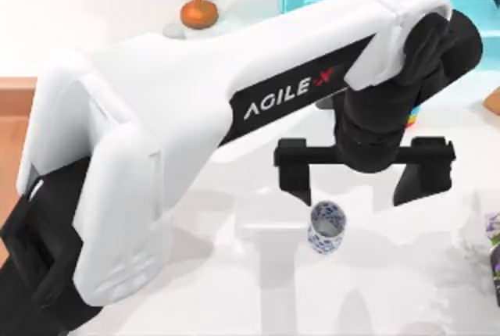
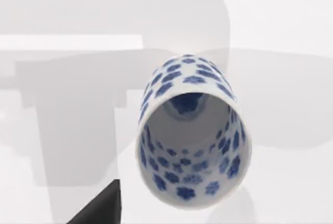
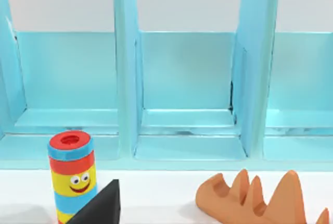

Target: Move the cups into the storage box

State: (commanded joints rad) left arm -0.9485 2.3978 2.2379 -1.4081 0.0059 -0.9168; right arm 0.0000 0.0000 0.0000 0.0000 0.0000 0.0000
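Item: our left tool (image 1: 364,184), fingers spread wide, holding nothing. Patterned cup (image 1: 326,227) upright on worktop (image 1: 234,273), just below tool, nearer one finger, untouched. Progress: we judge cup not yet gripped; carry into storage box remains.

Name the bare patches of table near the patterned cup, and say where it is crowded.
Bare white table lies around the floral cup, toward the near edge. It is crowded above the cup, where the left gripper hangs open.
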